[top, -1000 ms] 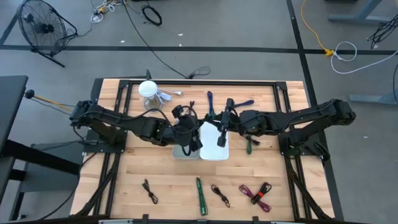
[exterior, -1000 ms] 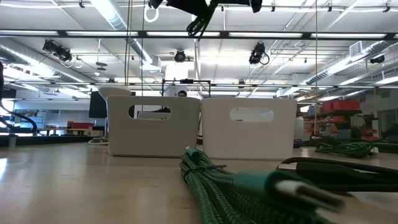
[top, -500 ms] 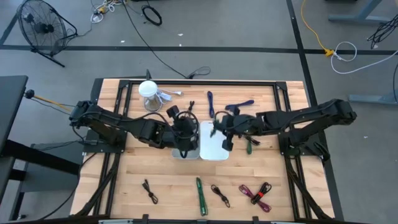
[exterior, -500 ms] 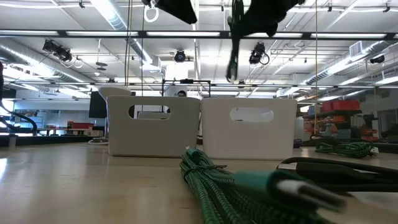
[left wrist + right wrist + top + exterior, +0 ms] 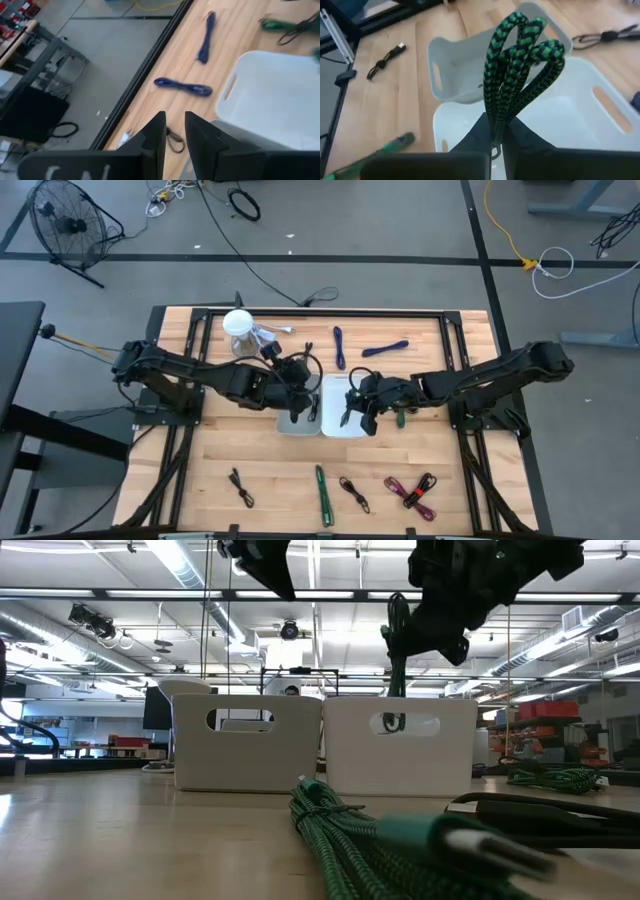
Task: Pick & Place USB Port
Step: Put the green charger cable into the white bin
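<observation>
A bundled green-and-black braided cable [image 5: 517, 70] is in my right gripper [image 5: 499, 131], which is shut on it above the white right bin [image 5: 345, 423]. In the low view the cable [image 5: 396, 650] hangs down into that bin [image 5: 400, 755] and shows through its handle slot. My left gripper [image 5: 174, 131] is open by a narrow gap and holds nothing. It hovers over the far edge of the grey left bin [image 5: 296, 423], beside the right bin. My right gripper pinches the cable bundle between its two fingers at the gathered strands [image 5: 496, 117], and the loops [image 5: 530, 35] stick out past the fingertips. The bundle is lifted, hangs below the gripper, and its lower end [image 5: 393, 722] is down inside the right bin.
Loose cables lie about: two blue ones [image 5: 338, 345] [image 5: 385, 348] at the far side, a green one [image 5: 401, 416] right of the bins, and green [image 5: 322, 493], black [image 5: 241, 486] [image 5: 354, 493] and purple-red [image 5: 412, 490] ones near the front edge. A white cup [image 5: 238, 325] stands far left.
My right gripper has carried the green cable toward the table's near edge and down over the right bin, so the cable now hangs into the bin. My left gripper has drawn back a little toward the far left, away from the bins.
</observation>
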You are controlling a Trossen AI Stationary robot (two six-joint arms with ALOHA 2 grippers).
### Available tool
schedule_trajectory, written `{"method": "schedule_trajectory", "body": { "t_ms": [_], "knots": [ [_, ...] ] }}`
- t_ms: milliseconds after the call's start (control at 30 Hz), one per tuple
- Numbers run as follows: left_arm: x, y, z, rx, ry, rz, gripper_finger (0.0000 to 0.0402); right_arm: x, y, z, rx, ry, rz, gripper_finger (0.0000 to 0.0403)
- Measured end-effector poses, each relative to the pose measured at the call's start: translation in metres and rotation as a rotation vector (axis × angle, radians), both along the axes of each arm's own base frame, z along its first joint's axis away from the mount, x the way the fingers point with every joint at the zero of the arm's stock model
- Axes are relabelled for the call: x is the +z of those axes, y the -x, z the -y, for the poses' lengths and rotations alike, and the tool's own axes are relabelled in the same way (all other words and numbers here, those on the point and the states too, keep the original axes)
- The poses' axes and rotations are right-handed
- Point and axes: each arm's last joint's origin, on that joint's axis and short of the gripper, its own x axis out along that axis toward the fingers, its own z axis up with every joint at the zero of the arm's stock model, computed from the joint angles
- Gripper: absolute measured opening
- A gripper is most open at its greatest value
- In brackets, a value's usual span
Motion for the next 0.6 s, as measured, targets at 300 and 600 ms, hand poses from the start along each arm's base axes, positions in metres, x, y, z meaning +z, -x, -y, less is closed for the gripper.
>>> {"method": "schedule_trajectory", "body": {
  "t_ms": [300,600],
  "knots": [
    [0.000,0.000,-0.003,0.012,-0.001,-0.002,0.0075,-0.019,0.008,0.001,-0.024,-0.046,-0.024,0.0011],
    [0.000,0.000,-0.003,0.014,-0.001,0.002,0.0076,-0.023,0.010,0.001,-0.023,-0.039,-0.029,0.0037]
  ]
}}
